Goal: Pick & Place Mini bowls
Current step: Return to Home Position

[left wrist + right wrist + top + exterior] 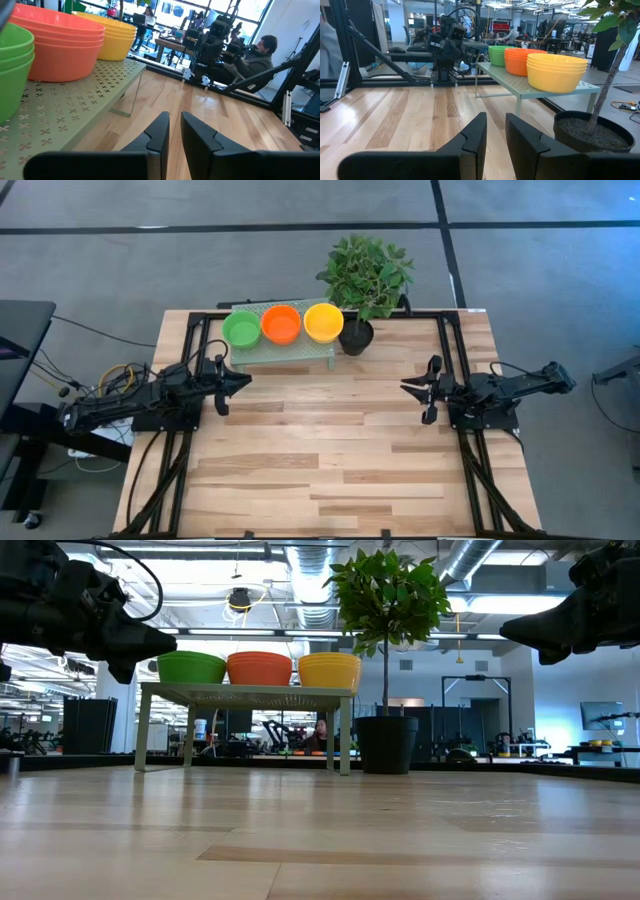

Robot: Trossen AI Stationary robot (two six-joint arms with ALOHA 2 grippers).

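Plant pot (355,337), black and round, stands on the tabletop (330,440) just beside the right end of a pale green shelf (285,352), and its leafy plant (366,272) spreads above the yellow bowls' corner. Dark frame rails (448,345) run along both sides of the wooden boards. A tangle of cables (115,375) lies off the left edge. In the left wrist view a seated person (260,55) shows in the room beyond, among other workstations. Nothing lies on the open boards between the two arms and the shelf.

The mini bowls (281,324) all sit on the shelf at the far edge, nested in three stacks that touch side by side: a green stack (241,329) on the left, an orange stack (281,324) in the middle and a yellow stack (323,322) nearest the pot. Each is plain glossy plastic, round and shallow, with several rims showing one above another. The shelf top is perforated with small crosses and stands on thin legs.

The left claw (245,380) hangs above the tabletop's left side, the right claw (405,387) above its right side, both pointing inward and well apart. Each has its fingers drawn nearly together with only a slim gap, gripping nothing.
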